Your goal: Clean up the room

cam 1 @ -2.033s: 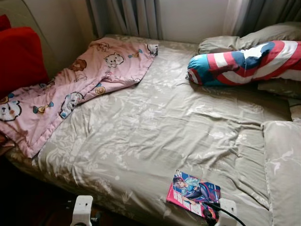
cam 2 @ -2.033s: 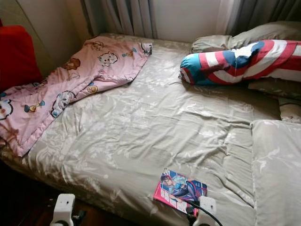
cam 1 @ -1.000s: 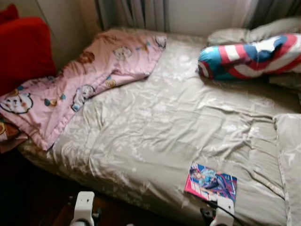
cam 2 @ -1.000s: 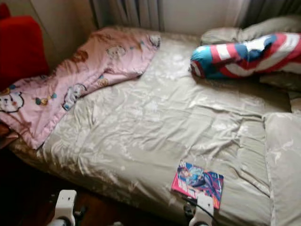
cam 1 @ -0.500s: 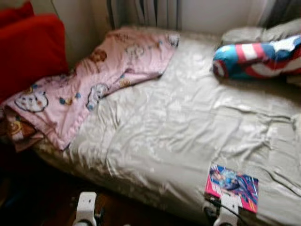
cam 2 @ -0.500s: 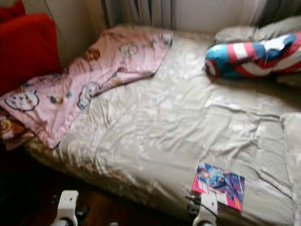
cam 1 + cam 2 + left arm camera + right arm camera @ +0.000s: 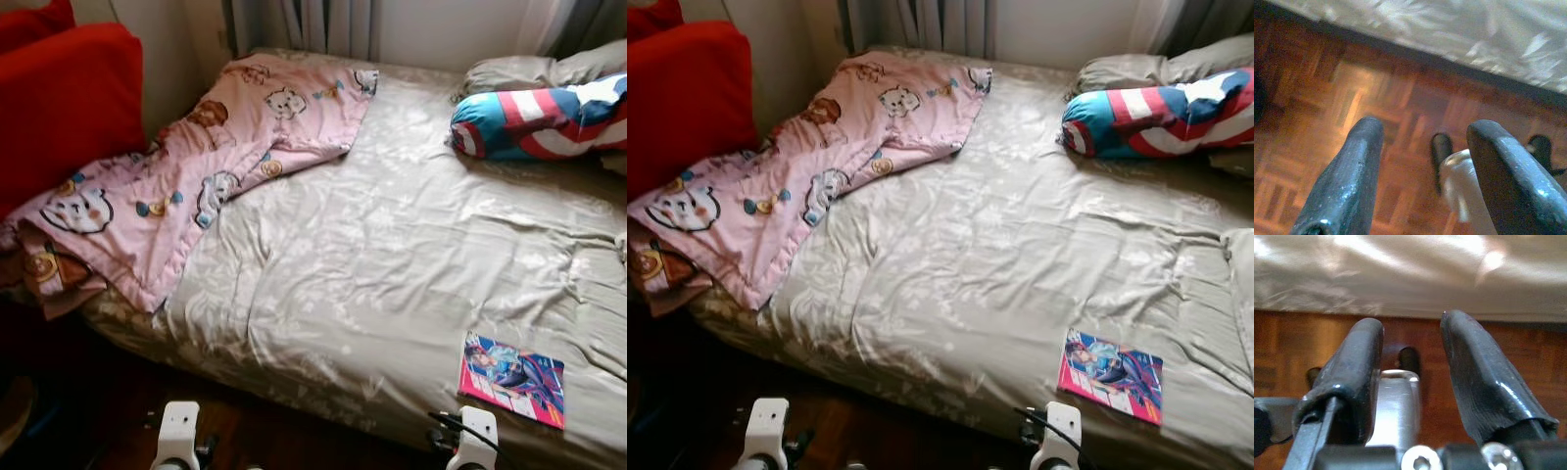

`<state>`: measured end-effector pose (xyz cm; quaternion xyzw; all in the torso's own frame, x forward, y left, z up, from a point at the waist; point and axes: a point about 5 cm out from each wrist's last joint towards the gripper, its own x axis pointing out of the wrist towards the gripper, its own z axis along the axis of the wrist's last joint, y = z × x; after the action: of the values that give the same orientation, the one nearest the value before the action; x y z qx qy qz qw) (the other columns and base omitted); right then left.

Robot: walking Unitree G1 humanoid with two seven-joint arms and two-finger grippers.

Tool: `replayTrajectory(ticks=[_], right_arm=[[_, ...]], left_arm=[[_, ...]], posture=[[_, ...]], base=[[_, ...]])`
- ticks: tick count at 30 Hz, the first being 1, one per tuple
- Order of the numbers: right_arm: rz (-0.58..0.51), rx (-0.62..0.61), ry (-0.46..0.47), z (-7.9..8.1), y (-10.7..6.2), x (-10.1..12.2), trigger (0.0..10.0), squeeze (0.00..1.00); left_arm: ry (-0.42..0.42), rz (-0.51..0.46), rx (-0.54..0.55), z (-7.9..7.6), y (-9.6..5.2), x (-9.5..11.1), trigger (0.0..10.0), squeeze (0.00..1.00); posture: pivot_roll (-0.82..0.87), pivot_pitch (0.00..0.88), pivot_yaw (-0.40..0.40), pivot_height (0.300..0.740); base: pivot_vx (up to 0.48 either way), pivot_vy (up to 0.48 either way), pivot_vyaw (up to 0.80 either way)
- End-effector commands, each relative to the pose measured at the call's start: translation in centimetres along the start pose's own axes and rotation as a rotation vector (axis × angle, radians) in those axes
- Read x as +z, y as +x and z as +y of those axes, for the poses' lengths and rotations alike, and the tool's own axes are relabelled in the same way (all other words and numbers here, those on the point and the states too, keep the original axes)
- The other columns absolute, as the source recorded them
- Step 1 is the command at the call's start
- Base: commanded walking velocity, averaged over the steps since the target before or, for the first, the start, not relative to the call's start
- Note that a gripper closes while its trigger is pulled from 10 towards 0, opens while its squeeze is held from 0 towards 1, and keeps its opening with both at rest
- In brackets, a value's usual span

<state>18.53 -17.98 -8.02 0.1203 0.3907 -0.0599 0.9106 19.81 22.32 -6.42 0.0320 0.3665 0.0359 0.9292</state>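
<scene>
Only the camera has swung leftward; nothing on the bed [image 7: 392, 255] has moved. Comic book [image 7: 511, 378] lies near the bed's front edge, pink blanket [image 7: 196, 176] rumpled. Left claw [image 7: 1422, 161] and right claw [image 7: 1413, 357] hang apart, empty, over the floor [image 7: 1327, 112]; tidying not begun.

One comic book [image 7: 511, 379], one pink blanket [image 7: 211, 166], one striped bolster [image 7: 539, 119].

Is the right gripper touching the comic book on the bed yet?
Apart. The right wrist view shows the right gripper open over bare wooden floor, holding nothing; the comic book lies up on the bed.
</scene>
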Motion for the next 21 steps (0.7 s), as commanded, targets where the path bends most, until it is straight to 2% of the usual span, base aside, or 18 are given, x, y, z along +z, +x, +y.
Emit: replayTrajectory(ticks=[1,17,21], right_arm=[[0.024,-0.004,0.006,-0.08,-0.18,-0.69,10.0,0.00],[0.029,-0.022,0.005,-0.48,-0.25,-0.75,10.0,0.00],[0.031,-0.022,0.005,-0.44,-0.25,-0.79,10.0,0.00]], left_arm=[[0.002,0.041,0.005,0.16,-0.32,-1.07,10.0,0.00],[-0.008,0.057,0.010,0.07,-0.44,-1.52,10.0,0.00],[-0.010,0.061,0.014,0.21,-0.51,-1.66,10.0,0.00]], posture=[[0.02,0.186,-0.012,0.740],[0.02,0.187,-0.016,0.740],[0.02,0.180,-0.015,0.740]], base=[[0.000,0.000,0.00],[0.000,0.027,0.00],[0.000,0.440,0.00]])
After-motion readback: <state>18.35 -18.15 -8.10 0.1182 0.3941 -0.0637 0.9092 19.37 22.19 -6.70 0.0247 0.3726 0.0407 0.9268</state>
